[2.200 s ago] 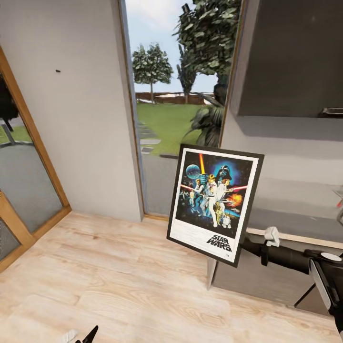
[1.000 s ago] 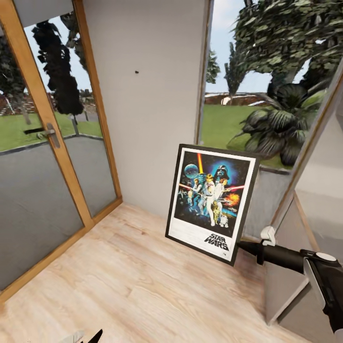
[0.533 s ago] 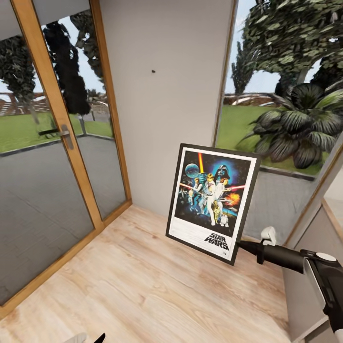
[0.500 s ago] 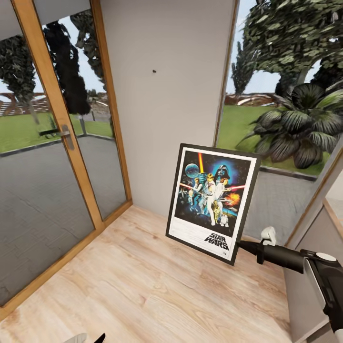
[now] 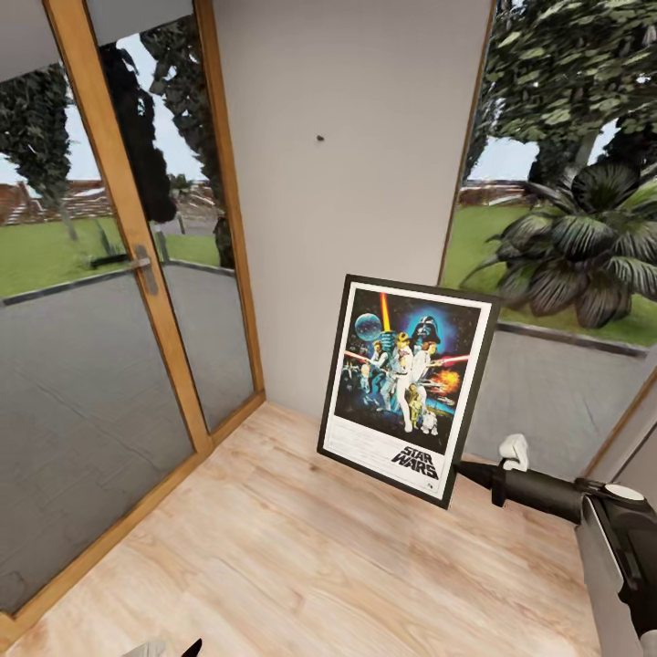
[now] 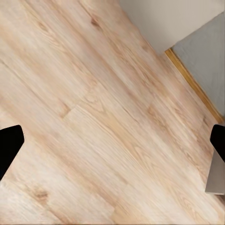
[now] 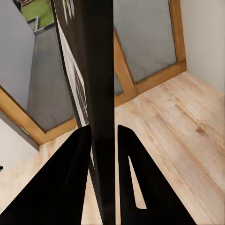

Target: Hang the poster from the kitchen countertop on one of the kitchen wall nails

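One poster (image 5: 408, 388) is up in the air, one nail (image 5: 319, 140) sits as a dark dot high on the plain grey wall panel (image 5: 347, 182), and two grippers are about. The right gripper (image 5: 465, 469) reaches in from the right and pinches the poster at its lower right corner, so the print stands upright with a slight tilt over the wooden floor (image 5: 301, 557), well below the nail and apart from the wall. In the right wrist view the frame (image 7: 96, 93) shows edge-on, clamped between the two dark fingers (image 7: 65, 187). The left gripper (image 6: 112, 140) hangs over bare floorboards with its fingertips spread wide and nothing between them; in the head view only its tip (image 5: 178, 650) peeks in, cut off by the bottom edge. The poster's small print is too fine to read.
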You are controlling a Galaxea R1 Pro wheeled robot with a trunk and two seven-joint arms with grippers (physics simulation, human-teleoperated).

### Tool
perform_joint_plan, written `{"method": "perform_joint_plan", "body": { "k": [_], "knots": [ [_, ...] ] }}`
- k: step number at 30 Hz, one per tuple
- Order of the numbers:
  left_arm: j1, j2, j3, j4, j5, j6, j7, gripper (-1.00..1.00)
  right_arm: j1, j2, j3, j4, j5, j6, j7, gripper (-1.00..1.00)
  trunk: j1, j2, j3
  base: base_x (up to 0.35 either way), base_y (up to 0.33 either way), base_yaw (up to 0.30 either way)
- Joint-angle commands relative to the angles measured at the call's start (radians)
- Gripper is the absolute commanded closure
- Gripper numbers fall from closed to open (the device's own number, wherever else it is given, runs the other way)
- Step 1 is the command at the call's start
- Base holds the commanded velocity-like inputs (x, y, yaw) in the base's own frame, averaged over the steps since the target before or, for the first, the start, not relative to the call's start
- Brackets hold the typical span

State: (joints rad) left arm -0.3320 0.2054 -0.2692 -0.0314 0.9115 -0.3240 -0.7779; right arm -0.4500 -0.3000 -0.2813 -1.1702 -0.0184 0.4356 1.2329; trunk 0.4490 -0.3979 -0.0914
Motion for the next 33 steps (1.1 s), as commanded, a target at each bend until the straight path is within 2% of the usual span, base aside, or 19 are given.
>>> {"method": "perform_joint_plan", "body": {
  "k": [1, 17, 33],
  "knots": [
    [-0.001, 0.000, -0.008, 0.001, 0.006, -0.006, -0.001, -1.00, -0.001, 0.000, -0.001, 0.000, -0.003, 0.012, 0.005, 1.00, 0.001, -0.002, -0.001, 0.196, 0.307, 0.000],
    [-0.001, 0.000, -0.008, 0.001, 0.006, -0.006, -0.001, -1.00, -0.001, 0.000, -0.001, 0.000, -0.003, 0.012, 0.005, 1.00, 0.001, -0.002, 0.001, 0.195, 0.307, -0.002],
    [-0.001, 0.000, -0.008, 0.001, 0.006, -0.007, -0.001, -1.00, -0.001, 0.000, -0.001, 0.001, -0.003, 0.012, 0.005, 1.00, 0.001, -0.002, 0.009, 0.195, 0.307, -0.100]
  ]
}}
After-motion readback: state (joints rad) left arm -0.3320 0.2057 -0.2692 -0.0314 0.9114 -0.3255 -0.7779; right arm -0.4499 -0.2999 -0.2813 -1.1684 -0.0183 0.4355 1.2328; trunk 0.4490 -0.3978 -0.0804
